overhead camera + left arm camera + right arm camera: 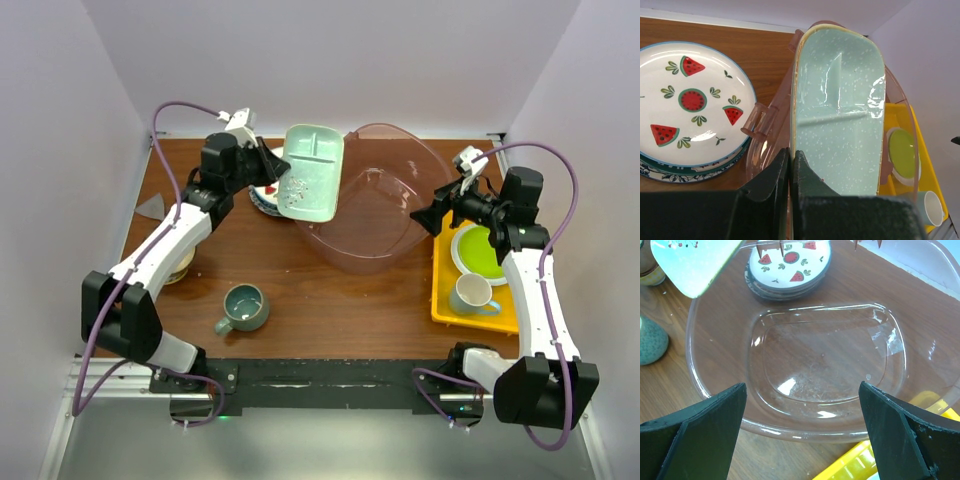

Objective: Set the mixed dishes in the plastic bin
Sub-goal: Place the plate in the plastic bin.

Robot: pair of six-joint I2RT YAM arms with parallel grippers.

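**A:** What is the left gripper (pixel 790 162) doing?

**B:** It is pinching the near edge of the mint-green squarish divided ceramic dish (pixel 840 120). The jaws are closed down to the thickness of the rim. The dish is hanging tilted in the air, clear of the wooden table (pixel 300 290).

**A:** Where is that dish sitting relative to the large pinkish-clear plastic bin (pixel 375 215)?

**B:** In the top view it is overlapping the bin's left rim, partly over the tub and partly outside it. Nothing is lying inside the bin.

**A:** And the right gripper (pixel 801 385)?

**B:** Its fingers are spreading wide apart and holding nothing. It is hovering at the bin's right side, looking down into it.

**A:** Where are the other dishes lying?

**B:** A white round plate with watermelon motifs (pixel 690 100) is sitting on top of a small stack just left of the bin, with a blue-patterned plate (pixel 670 172) showing beneath it. A grey-teal ceramic mug (pixel 243 308) is standing upright near the front of the table, well apart from the bin.

**A:** What is lying on the right?

**B:** A flat yellow tray (pixel 440 290) is touching or nearly touching the bin's right side; I cannot tell which. It is carrying a plain lime-green plate (pixel 480 250) and a white mug (pixel 472 293).
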